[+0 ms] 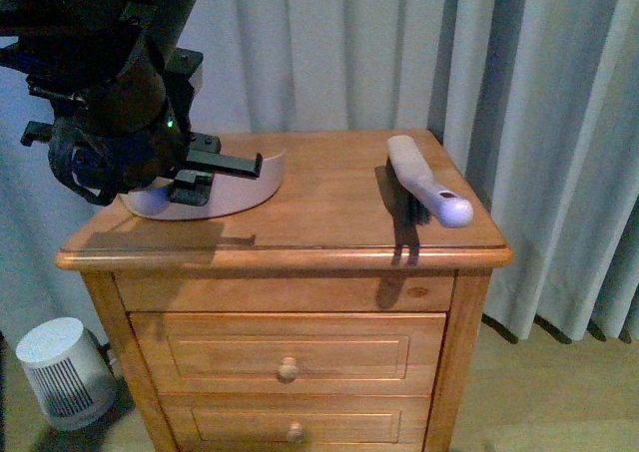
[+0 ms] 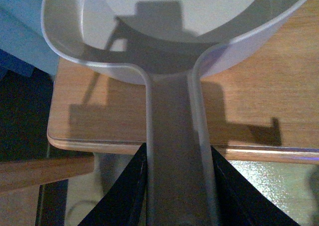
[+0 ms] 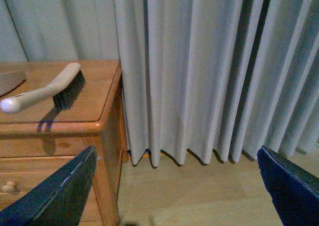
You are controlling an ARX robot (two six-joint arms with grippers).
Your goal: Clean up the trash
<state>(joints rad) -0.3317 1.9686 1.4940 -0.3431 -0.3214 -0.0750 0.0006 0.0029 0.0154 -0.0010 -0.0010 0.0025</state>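
With my left gripper (image 2: 178, 147) seemingly clamped on the pale pinkish plastic dustpan (image 1: 250, 191) atop the wooden nightstand (image 1: 329, 208), my right gripper (image 3: 177, 151) spread empty and the crumpled white paper trash nowhere in view, I'd fetch the whitish long-handled brush (image 1: 419, 173) next.

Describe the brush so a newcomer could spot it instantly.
On the wooden nightstand before the grey curtain, look at the top's right side. The brush lies there alone: pale handle, dark bristles, unlike the rounded pinkish dustpan on the left.
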